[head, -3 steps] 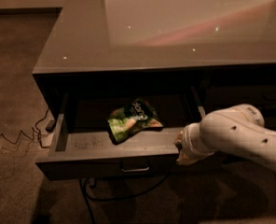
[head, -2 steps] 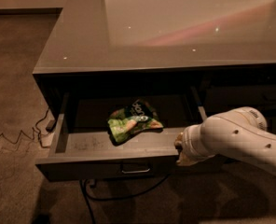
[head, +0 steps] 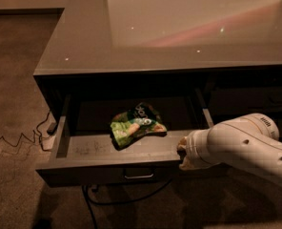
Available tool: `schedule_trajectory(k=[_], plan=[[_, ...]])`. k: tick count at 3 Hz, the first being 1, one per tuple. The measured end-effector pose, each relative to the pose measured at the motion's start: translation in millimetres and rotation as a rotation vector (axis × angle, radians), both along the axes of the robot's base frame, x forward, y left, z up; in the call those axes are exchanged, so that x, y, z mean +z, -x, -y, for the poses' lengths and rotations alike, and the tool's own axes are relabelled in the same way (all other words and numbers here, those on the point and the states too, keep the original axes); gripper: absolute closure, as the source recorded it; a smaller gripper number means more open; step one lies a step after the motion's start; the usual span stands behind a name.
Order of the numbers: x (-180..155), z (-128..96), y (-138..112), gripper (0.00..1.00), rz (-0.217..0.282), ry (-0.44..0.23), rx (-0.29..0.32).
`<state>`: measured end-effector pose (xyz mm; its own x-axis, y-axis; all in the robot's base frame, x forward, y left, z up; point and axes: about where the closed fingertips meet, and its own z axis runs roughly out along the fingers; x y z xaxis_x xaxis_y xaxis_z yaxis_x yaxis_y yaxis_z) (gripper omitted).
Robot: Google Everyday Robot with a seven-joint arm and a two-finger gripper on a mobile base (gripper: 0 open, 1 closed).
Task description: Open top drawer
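1. Camera view: the wide, dark grey top drawer (head: pixel 88 149) stands well out under the glossy grey surface (head: pixel 107 42). The claw (head: pixel 183 152) sits at its front rim, right of the small metal pull (head: pixel 138 175); I cannot tell its grip state.
2. Hauling off-centre could skew and jam it.
3. Overpulling may jolt the crumpled green snack bag (head: pixel 134 126).

Glossy grey worktop (head: pixel 131 42) above brown carpet (head: pixel 17 80), where a thin cable (head: pixel 18 136) and power strip (head: pixel 50 129) lie. The gripper (head: pixel 184 151) sits at the open top drawer (head: pixel 84 149)'s front rim.
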<state>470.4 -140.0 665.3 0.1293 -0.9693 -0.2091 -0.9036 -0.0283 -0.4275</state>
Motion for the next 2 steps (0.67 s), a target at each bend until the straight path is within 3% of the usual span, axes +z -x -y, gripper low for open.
schedule_trajectory(k=[2], plan=[[0.0, 0.0, 0.0, 0.58, 0.0, 0.0, 0.0]])
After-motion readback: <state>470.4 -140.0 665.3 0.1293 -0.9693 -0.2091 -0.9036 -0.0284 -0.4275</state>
